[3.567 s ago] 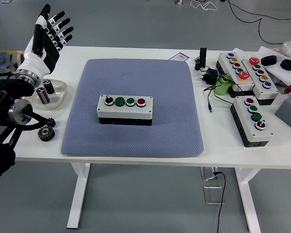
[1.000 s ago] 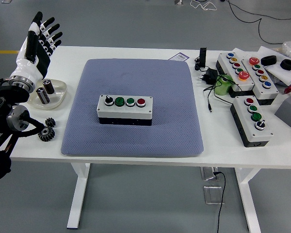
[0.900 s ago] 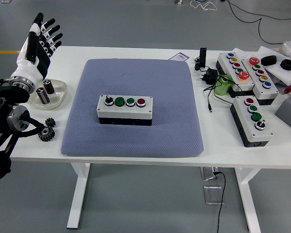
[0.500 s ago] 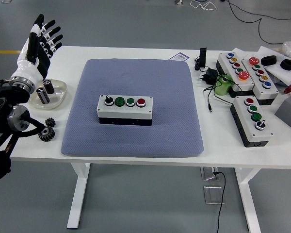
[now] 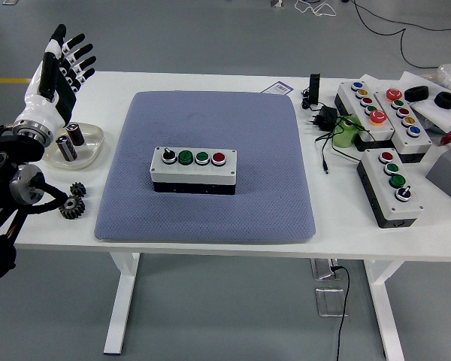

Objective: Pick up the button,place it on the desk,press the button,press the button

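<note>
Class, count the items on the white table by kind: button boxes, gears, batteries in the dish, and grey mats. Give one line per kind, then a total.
Button boxes: 4, namely one on the mat and three at the right
Gears: 2
Batteries in the dish: 2
Grey mats: 1
Total: 9
</note>
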Controlling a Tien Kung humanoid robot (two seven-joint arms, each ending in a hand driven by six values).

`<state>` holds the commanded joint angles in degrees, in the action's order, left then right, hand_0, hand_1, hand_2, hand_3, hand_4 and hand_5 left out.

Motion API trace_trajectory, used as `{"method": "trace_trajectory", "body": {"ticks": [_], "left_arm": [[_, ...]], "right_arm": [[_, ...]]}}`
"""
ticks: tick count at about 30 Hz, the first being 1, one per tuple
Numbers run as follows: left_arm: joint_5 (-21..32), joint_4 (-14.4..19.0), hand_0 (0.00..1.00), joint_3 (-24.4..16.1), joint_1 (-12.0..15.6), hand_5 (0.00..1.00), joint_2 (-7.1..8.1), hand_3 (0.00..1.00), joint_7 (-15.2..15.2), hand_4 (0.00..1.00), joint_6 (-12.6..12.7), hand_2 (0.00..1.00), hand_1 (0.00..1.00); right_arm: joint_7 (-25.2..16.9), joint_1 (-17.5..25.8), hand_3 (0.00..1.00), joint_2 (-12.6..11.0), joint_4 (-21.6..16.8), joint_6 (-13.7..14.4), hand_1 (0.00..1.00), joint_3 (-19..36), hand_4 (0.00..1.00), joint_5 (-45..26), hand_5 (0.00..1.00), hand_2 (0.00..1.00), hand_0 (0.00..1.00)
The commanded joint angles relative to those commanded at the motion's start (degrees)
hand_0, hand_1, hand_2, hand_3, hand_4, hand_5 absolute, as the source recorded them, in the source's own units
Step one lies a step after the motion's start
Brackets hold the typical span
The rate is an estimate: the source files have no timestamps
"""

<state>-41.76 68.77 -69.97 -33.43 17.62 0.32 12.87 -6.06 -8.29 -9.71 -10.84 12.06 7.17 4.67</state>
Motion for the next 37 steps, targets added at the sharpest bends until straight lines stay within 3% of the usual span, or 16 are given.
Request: {"method": "trace_trajectory", "body": {"ticks": [37], "left_arm": [[0.0, -0.3, 0.885, -0.3, -0.2, 0.998, 0.03, 0.866, 0.3, 0.715, -0.5, 0.882, 0.875]], "right_arm": [[-0.1, -0.9, 0.676, 0.0, -0.1, 0.0, 0.688, 1.0, 0.409, -0.2, 0.292, 0.758, 0.723]]}}
